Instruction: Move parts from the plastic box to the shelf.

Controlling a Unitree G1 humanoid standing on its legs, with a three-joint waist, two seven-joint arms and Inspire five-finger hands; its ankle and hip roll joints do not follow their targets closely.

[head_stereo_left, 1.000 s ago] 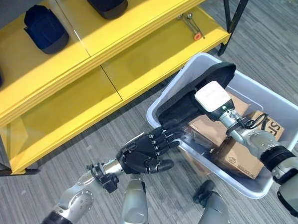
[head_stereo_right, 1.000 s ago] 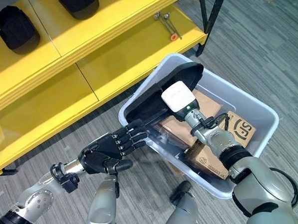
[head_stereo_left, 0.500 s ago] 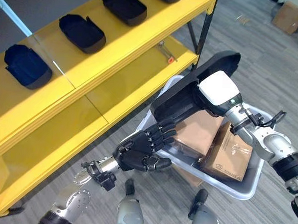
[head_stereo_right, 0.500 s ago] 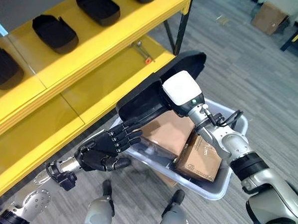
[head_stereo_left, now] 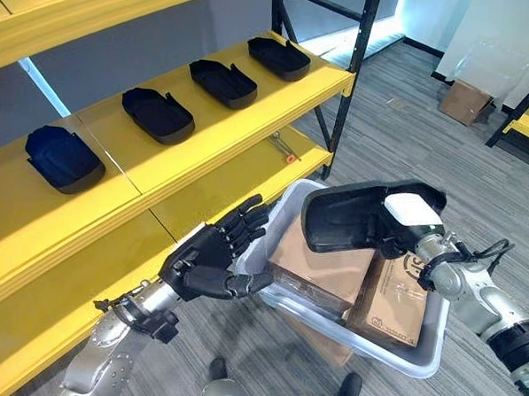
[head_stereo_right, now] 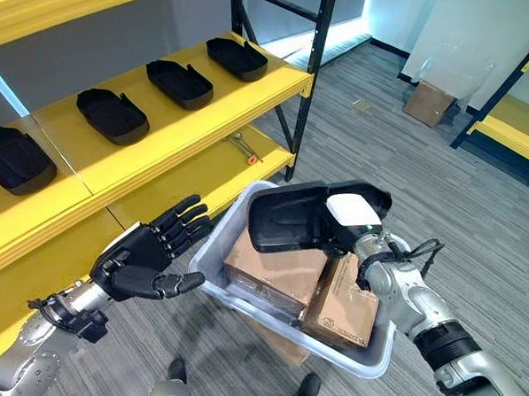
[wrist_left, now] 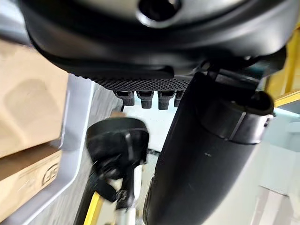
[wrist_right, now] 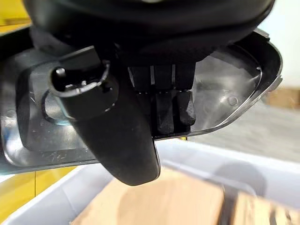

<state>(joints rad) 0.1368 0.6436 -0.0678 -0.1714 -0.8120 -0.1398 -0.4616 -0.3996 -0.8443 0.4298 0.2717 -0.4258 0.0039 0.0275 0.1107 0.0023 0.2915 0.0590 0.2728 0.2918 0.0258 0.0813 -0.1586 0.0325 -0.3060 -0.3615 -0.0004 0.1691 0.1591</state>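
My right hand (head_stereo_left: 410, 210), its back in a white cover, is shut on a black moulded part (head_stereo_left: 348, 220) and holds it roughly level above the grey plastic box (head_stereo_right: 220, 236). In the right wrist view the thumb and fingers (wrist_right: 161, 110) pinch the part's edge (wrist_right: 225, 89). My left hand (head_stereo_left: 210, 257) is open with fingers spread, just left of the box's rim and apart from the part. Several matching black parts (head_stereo_left: 158, 114) lie in a row on the yellow shelf's (head_stereo_left: 206, 128) middle level.
Two cardboard cartons (head_stereo_left: 318, 267) fill the plastic box. A small metal tool (head_stereo_left: 283, 147) lies on the lower shelf level. A black shelf upright (head_stereo_left: 345, 96) stands beyond the box. Another carton (head_stereo_left: 465, 100) sits on the far floor.
The camera has tilted up. My right hand has raised the part out of the box and turned it level. My left hand has come off the part's lower end and drawn left.
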